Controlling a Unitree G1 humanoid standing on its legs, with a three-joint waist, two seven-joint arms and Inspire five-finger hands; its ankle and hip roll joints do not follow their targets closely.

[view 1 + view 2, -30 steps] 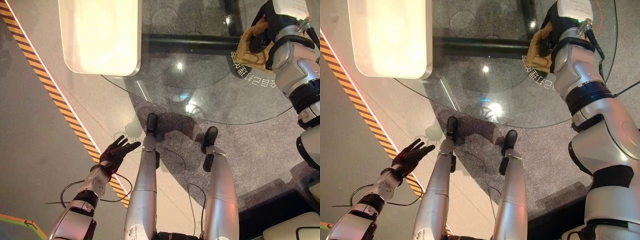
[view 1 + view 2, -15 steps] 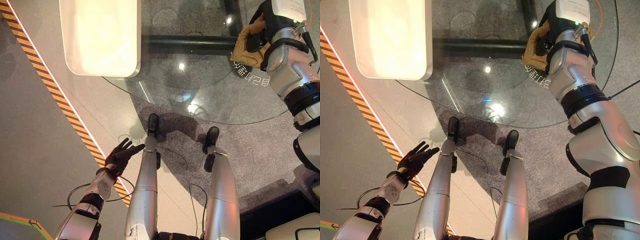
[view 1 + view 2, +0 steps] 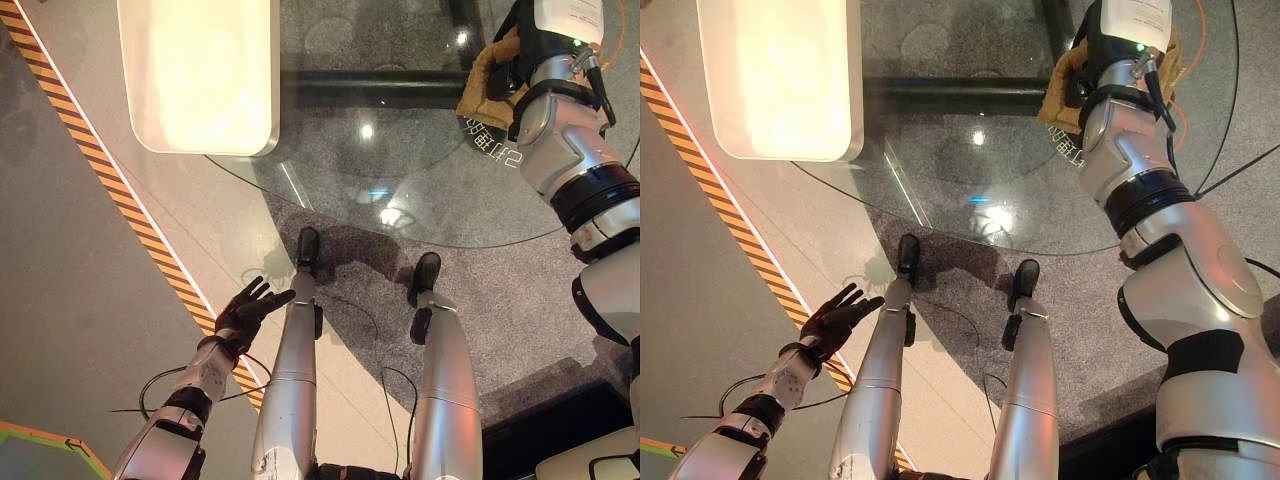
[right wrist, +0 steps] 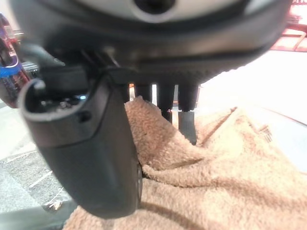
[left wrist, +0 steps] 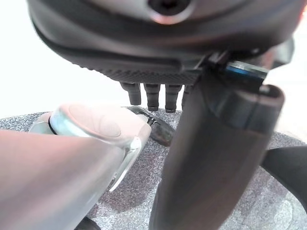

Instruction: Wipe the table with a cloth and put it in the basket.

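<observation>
A tan terry cloth (image 3: 478, 98) lies bunched on the round glass table (image 3: 400, 190), at its far right part. My right hand (image 3: 1092, 52) rests on top of the cloth. In the right wrist view its fingers (image 4: 186, 120) reach straight down onto the cloth (image 4: 216, 182), with the thumb alongside. My left hand (image 3: 247, 308) hangs at about table height at the lower left, fingers spread and holding nothing; its thumb (image 5: 216, 143) looms close in the left wrist view.
A pale, rounded rectangular thing (image 3: 200, 70) sits at the table's far left edge. A black bar (image 3: 370, 88) runs under the glass. Yellow-and-black striped tape (image 3: 120, 190) crosses the floor on the left.
My right hand has slid the cloth a little to the left and farther across the glass. My left hand has drifted slightly to the right and stays open.
</observation>
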